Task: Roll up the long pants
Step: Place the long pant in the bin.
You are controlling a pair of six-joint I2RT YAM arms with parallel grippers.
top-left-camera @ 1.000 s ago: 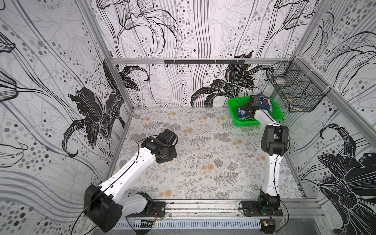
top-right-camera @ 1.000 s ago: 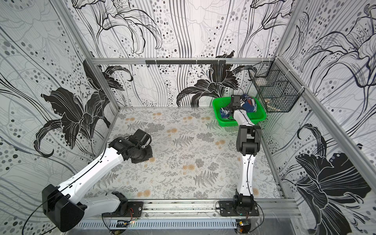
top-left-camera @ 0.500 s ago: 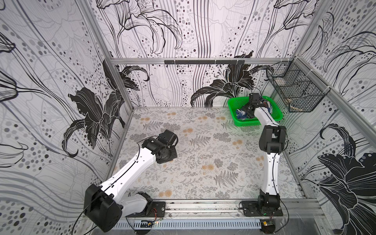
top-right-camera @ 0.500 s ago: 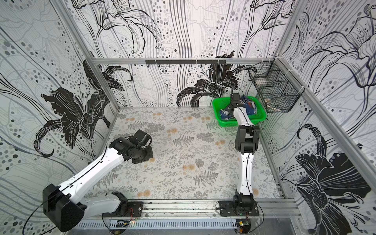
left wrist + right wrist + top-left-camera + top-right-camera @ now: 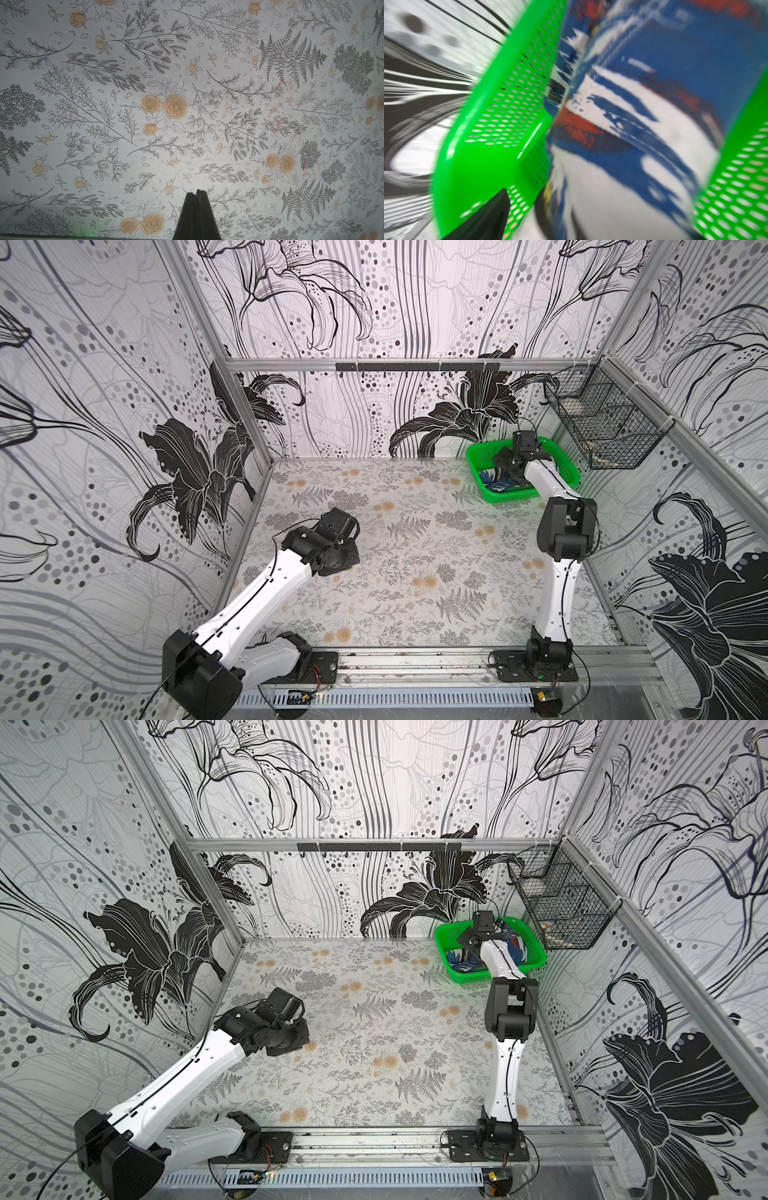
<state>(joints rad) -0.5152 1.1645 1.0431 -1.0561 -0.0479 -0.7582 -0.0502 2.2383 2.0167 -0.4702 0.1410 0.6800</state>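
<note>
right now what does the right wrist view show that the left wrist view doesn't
Only the right wrist view: the long pants, blurred, lying in the green basket, with the patterned wall behind. Only the left wrist view: the floral table and the left gripper, shut on nothing. Shared: each shows its own gripper's dark fingers, though just one finger of the right gripper.

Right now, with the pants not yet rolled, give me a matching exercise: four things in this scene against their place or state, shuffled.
Things: 1 long pants; 2 green basket; 3 wire basket; 4 left end effector.
Places or states: A mounted on the side wall; B shut, aimed at the table; C far right corner of the table; D bunched inside the green basket.
Pairs: 1-D, 2-C, 3-A, 4-B.
</note>
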